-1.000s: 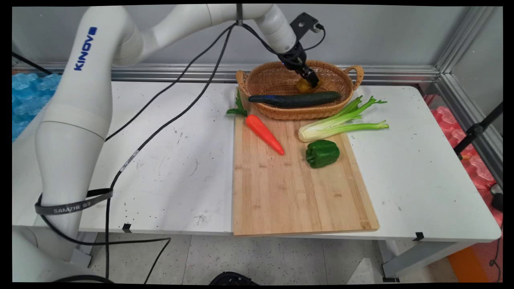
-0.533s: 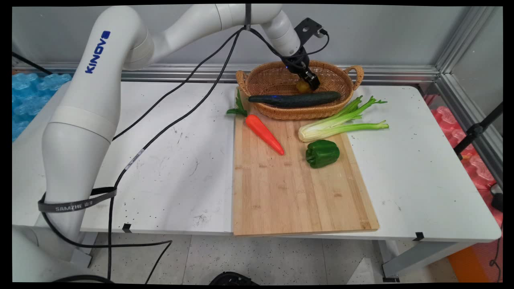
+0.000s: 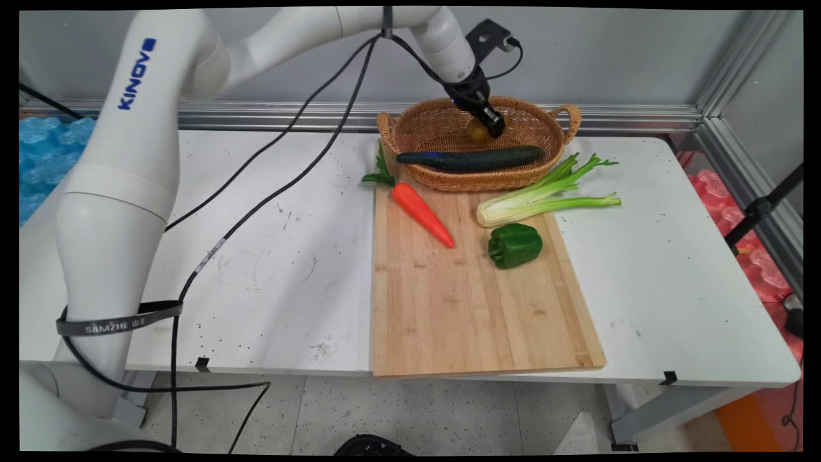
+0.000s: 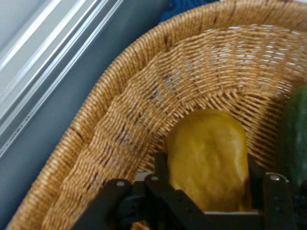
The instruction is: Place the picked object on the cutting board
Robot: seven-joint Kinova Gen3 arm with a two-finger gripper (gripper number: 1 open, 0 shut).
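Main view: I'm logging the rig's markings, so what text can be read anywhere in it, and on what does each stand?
"KINOV": blue letters on the arm's big white link; the end of the word turns out of sight.
"SAMZHE": pale print on the strap round the arm's lower link; the small marks after it are too small to read.
Nothing readable on the basket, board or vegetables.

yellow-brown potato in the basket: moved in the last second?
Yes. The yellow-brown potato, gripped by the hand, sits nearer to the woven wicker basket's far wall, further behind the dark green cucumber.
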